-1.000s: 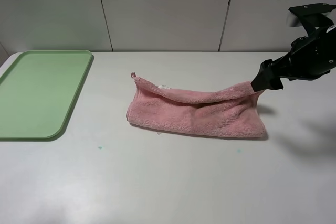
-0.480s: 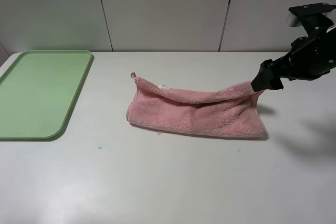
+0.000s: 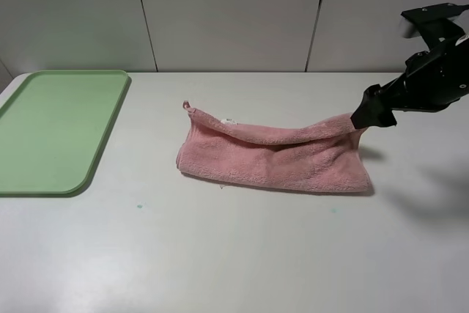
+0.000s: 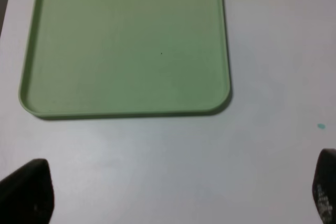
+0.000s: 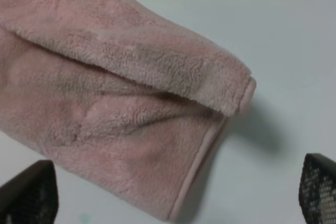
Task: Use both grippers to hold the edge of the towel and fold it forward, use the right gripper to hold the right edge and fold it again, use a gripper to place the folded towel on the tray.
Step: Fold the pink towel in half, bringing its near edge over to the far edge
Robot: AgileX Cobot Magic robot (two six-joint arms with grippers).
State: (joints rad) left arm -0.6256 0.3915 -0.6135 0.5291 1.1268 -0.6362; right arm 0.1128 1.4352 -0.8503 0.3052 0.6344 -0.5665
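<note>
The pink towel (image 3: 275,155) lies folded once on the white table, its long side running left to right. Its far right corner (image 3: 346,121) stands raised, and the right wrist view shows that corner (image 5: 239,85) with a shadow under it. My right gripper (image 3: 364,116) hovers just right of and above the corner. In the right wrist view its fingers (image 5: 26,192) are spread wide with nothing between them. The green tray (image 3: 55,126) sits empty at the far left. My left gripper (image 4: 173,195) is open over bare table near the tray's near edge (image 4: 126,111) and is out of the high view.
The white table (image 3: 242,254) ends at a grey panelled wall at the back. Small teal specks mark the table (image 3: 139,206) in front of the towel.
Almost nothing has changed. The right arm has held still; the towel and its raised corner have stayed put.
</note>
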